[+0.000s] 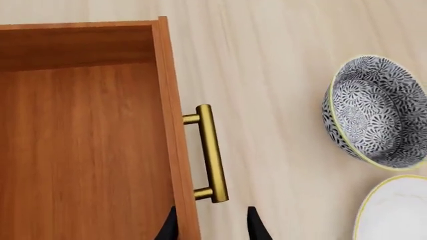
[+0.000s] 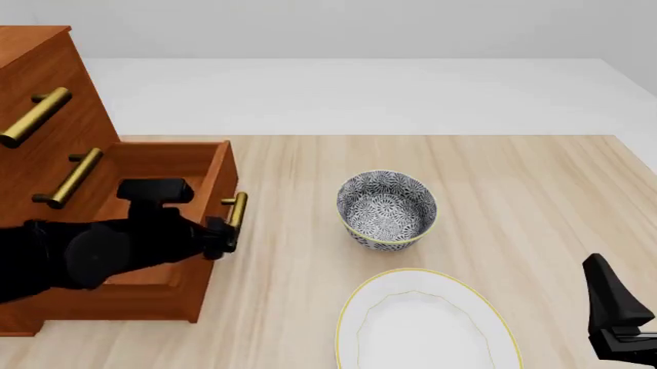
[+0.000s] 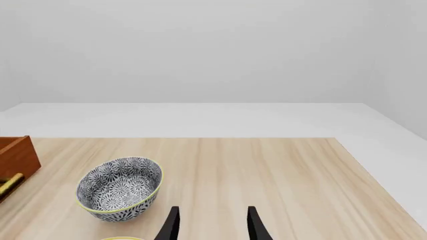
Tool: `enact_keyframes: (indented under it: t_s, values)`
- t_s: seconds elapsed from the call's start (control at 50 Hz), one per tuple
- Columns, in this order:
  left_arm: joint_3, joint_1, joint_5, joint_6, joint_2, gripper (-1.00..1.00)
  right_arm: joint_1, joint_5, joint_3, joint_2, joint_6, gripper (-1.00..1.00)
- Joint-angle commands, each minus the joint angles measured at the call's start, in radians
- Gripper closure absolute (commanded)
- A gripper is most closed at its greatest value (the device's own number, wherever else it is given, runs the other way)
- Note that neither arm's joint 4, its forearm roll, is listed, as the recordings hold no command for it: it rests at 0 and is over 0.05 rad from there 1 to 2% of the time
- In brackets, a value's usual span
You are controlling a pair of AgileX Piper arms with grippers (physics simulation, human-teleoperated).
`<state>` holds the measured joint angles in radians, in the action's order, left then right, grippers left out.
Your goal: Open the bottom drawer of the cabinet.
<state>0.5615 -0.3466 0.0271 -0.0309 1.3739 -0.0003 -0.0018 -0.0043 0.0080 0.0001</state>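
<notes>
The tall reddish-brown wooden cabinet (image 2: pixel 41 84) stands at the left end of the pale wood-grain table (image 2: pixel 513 192), its three stacked drawer fronts facing toward the patterned bowl. The bottom drawer (image 2: pixel 169 173), lowest of the three, is pulled well out of the cabinet toward the bowl, an open wooden box with a bare floor. Its long axis of travel runs from the cabinet toward the bowl, and its front panel stands across that line. The brass bar handle (image 2: pixel 237 209) on that front lies level along the panel, crosswise to the pull direction; in the left wrist view the handle (image 1: pixel 210 152) stands off the panel on two short posts.

The left gripper (image 2: pixel 221 234) hangs at the near end of the handle. Its black fingers (image 1: pixel 255 225) are parted, one on each side of the drawer front, and they clasp nothing. The right gripper (image 3: pixel 210 225) waits far from the cabinet, beyond the bowl, with fingers spread apart over bare table.

The black-and-white patterned bowl (image 2: pixel 387 208) with a yellow rim sits near the drawer front, not touching it. A white oval plate (image 2: pixel 426 327) edged in yellow lies just beside the bowl, on the arms' side of it. Beyond the table are a plain white floor and a grey-white wall.
</notes>
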Motion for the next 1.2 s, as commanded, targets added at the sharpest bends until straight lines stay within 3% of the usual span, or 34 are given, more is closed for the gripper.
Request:
enact_keyframes:
  t_s: [0.02, 0.28, 0.32, 0.34, 0.5, 0.64, 0.68, 0.72, 0.86, 0.9, 0.94, 1.04, 1.2]
  values:
    - [0.062, -0.145, 0.248, -0.105, -0.207, -1.00, 0.000, 0.000, 0.000, 0.000, 0.000, -1.00]
    - [0.135, -0.091, 0.386, -0.043, -0.407, -1.00, 0.000, 0.000, 0.000, 0.000, 0.000, -1.00]
    - [0.142, -0.076, 0.404, -0.005, -0.436, -1.00, 0.000, 0.000, 0.000, 0.000, 0.000, -1.00]
    - [0.146, -0.079, 0.416, -0.022, -0.459, -1.00, 0.000, 0.000, 0.000, 0.000, 0.000, -1.00]
    - [0.180, -0.028, 0.489, 0.049, -0.618, -1.00, 0.000, 0.000, 0.000, 0.000, 0.000, -1.00]
    - [0.213, -0.007, 0.567, 0.040, -0.746, -1.00, 0.000, 0.000, 0.000, 0.000, 0.000, -1.00]
    - [0.226, 0.021, 0.586, 0.077, -0.774, -1.00, 0.000, 0.000, 0.000, 0.000, 0.000, -1.00]
    - [0.239, 0.023, 0.610, 0.071, -0.794, -1.00, 0.000, 0.000, 0.000, 0.000, 0.000, -1.00]
    - [0.313, 0.073, 0.705, 0.104, -0.913, -1.00, 0.000, 0.000, 0.000, 0.000, 0.000, -1.00]
    - [0.348, 0.085, 0.723, 0.070, -0.943, -1.00, 0.000, 0.000, 0.000, 0.000, 0.000, -1.00]
    - [0.344, 0.095, 0.745, 0.111, -0.974, -1.00, 0.000, 0.000, 0.000, 0.000, 0.000, -1.00]
    - [0.387, 0.120, 0.795, 0.119, -1.030, -1.00, 0.000, 0.000, 0.000, 0.000, 0.000, -1.00]
    - [0.515, 0.180, 0.903, 0.168, -1.119, -1.00, 0.000, 0.000, 0.000, 0.000, 0.000, -1.00]
